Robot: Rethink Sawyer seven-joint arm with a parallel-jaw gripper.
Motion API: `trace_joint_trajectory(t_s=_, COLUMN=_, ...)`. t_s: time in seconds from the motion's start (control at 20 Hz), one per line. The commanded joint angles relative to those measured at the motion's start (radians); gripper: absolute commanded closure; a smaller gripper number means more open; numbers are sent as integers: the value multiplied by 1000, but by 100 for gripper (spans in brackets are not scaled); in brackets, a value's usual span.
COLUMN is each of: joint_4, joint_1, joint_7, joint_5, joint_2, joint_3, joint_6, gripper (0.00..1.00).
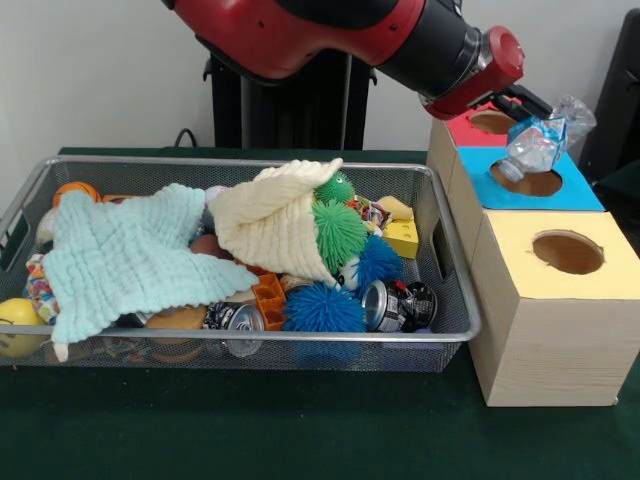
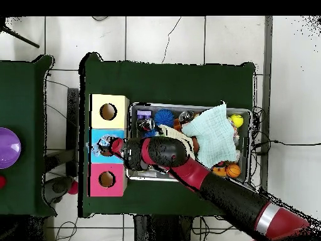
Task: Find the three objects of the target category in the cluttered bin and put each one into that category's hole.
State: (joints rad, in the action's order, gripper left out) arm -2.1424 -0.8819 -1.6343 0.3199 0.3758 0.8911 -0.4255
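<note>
A: Where is the gripper right now?

B: Over the three boxes beside the wire bin. It hangs above the blue-topped box, the middle one, with its jaws closed on a crumpled clear plastic bottle.

A: And the bottle itself?

B: Tilted, with its lower end pointing down at the blue box's round hole, at or just inside the rim. Its crinkled upper end sticks out past the gripper toward the right of the front view.

A: The other boxes?

B: A red-topped box stands behind the blue one and a yellow-topped box in front of it, each with a round hole in the top. From overhead the row runs yellow, blue, red, and the arm reaches across the bin to the blue one.

A: What lies in the bin?

B: A pale green cloth spread over the left part, a cream cloth humped in the middle, and spiky rubber balls beside it: a green one and two blue ones. There is a crushed can at the front right, a yellow block, an orange toy, and a yellow ball at the far left
</note>
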Motion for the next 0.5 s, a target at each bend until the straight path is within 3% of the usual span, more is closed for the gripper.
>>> trace_joint_trajectory(t_s=0.05, joint_4=68, joint_1=-19, joint_7=-96, joint_5=-4, joint_2=-14, joint_3=-12, joint_6=-6, gripper=100)
trace_joint_trajectory(t_s=0.15, joint_4=66, joint_1=-20, joint_7=-96, joint_5=-6, joint_2=-14, joint_3=-11, joint_6=0, gripper=100)
trace_joint_trajectory(t_s=0.2, joint_4=66, joint_1=-19, joint_7=-93, joint_5=-13, joint_2=-11, joint_3=-15, joint_6=6, gripper=0)
trace_joint_trajectory(t_s=0.5, joint_4=76, joint_1=-21, joint_7=-58, joint_5=-39, joint_2=-18, joint_3=-11, joint_6=13, gripper=0)
